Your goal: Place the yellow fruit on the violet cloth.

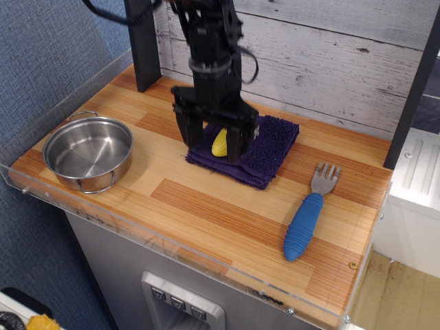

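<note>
The yellow fruit, a small corn cob piece, lies on the left part of the violet cloth, a folded purple towel near the back wall. My black gripper hangs straight down over it. The jaws are open, one finger left of the corn and one finger right of it. There is a visible gap on the left side, so the corn rests on the cloth rather than being squeezed. The upper part of the corn is hidden by the gripper body.
A steel pot stands at the front left. A blue-handled fork lies at the front right. A black post rises at the back left. A clear acrylic rim runs along the table's front edge.
</note>
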`<move>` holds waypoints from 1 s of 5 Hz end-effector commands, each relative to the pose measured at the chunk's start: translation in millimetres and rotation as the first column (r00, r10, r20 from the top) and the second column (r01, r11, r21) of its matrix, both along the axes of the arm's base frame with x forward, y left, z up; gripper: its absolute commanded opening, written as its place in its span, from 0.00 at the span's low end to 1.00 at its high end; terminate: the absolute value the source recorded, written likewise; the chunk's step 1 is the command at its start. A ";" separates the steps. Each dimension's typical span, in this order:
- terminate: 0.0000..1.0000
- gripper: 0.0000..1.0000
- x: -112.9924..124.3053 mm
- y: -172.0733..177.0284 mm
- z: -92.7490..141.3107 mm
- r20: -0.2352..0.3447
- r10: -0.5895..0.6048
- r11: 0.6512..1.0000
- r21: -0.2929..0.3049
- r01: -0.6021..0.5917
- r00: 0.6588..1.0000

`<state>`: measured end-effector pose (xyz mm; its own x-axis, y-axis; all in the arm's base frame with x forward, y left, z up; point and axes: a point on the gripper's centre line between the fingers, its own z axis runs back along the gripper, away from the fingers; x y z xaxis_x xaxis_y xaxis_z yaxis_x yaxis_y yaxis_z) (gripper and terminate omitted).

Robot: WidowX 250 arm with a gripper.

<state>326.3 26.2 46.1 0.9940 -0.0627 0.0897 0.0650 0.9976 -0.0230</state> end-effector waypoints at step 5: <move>0.00 1.00 -14.4 20.1 132.1 0.093 0.040 0.999 -0.011 -0.039 0.995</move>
<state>317.8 47.5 153.1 0.9939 -0.0217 0.1077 0.0264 0.9988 -0.0423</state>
